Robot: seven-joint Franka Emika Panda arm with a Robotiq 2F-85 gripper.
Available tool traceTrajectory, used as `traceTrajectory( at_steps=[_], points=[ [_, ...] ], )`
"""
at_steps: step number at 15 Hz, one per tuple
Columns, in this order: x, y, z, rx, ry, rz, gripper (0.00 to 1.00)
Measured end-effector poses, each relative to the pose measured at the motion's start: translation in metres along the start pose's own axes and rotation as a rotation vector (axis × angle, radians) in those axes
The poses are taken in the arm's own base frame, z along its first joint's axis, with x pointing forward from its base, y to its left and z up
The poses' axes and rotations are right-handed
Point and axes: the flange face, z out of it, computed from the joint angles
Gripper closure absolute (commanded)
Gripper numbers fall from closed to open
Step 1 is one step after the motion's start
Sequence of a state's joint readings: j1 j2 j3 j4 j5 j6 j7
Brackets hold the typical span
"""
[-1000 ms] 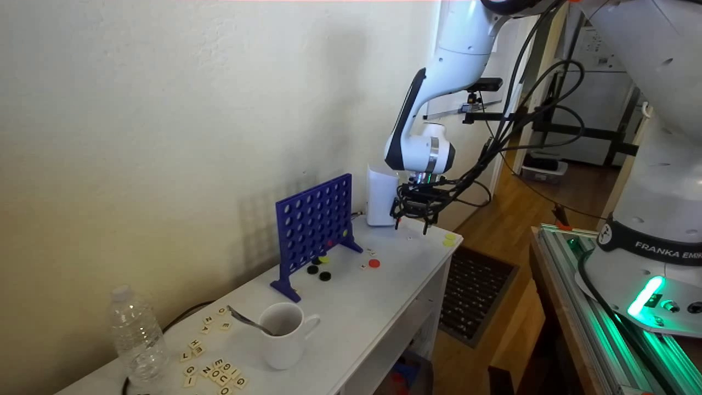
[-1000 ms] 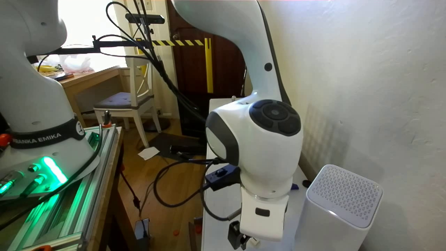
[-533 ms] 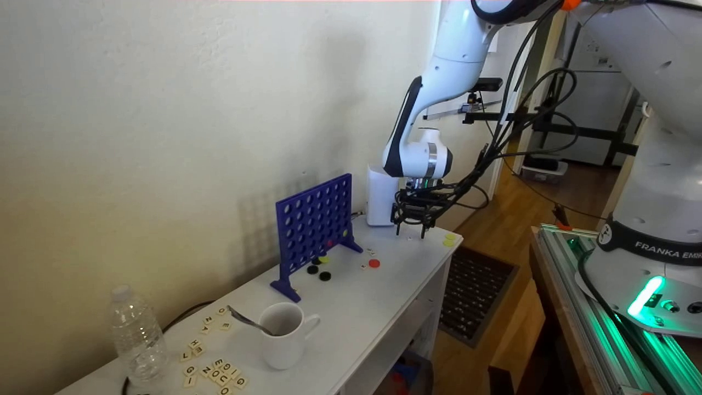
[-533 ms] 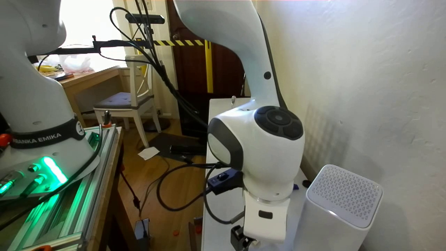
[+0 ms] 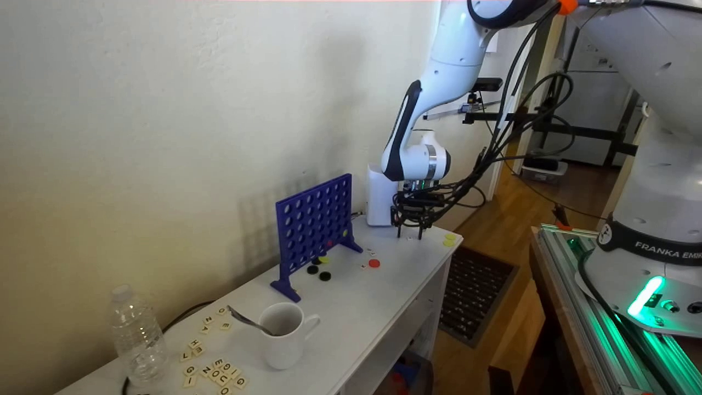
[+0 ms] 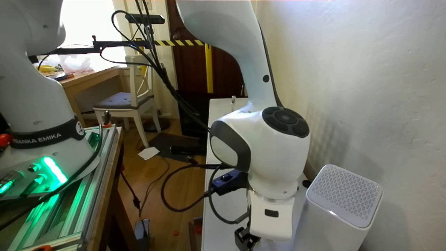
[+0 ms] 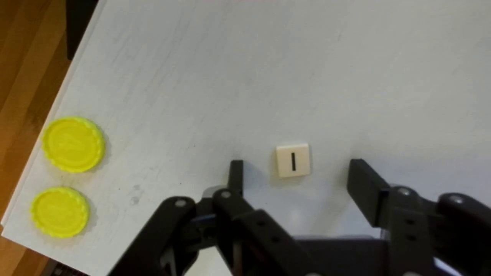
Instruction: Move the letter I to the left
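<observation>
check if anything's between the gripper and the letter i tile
Nothing visible: in the wrist view, the letter I tile shows whole in the gap of the open gripper; the yellow discs lie outside that gap.

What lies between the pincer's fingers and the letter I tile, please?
In the wrist view, only bare white tabletop shows between the letter I tile and either finger of the pincer.

White table (image 7: pixel 230 76), I tile (image 7: pixel 293 160), yellow discs (image 7: pixel 73 144), mug (image 5: pixel 282 345)
</observation>
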State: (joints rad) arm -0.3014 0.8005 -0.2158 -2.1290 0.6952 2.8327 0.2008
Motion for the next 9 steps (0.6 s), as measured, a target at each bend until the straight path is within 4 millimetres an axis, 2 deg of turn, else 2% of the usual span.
traceTrajectory(
  at_steps=[3, 5, 6, 9],
  points=[
    [-0.007, -0.01, 0.0, -0.019, 0.009, 0.002, 0.36],
    [-0.013, -0.017, -0.001, -0.027, 0.014, 0.005, 0.53],
    [-0.015, -0.019, -0.001, -0.031, 0.017, 0.005, 0.69],
    [-0.017, -0.025, -0.003, -0.033, 0.023, 0.0, 0.9]
  ],
)
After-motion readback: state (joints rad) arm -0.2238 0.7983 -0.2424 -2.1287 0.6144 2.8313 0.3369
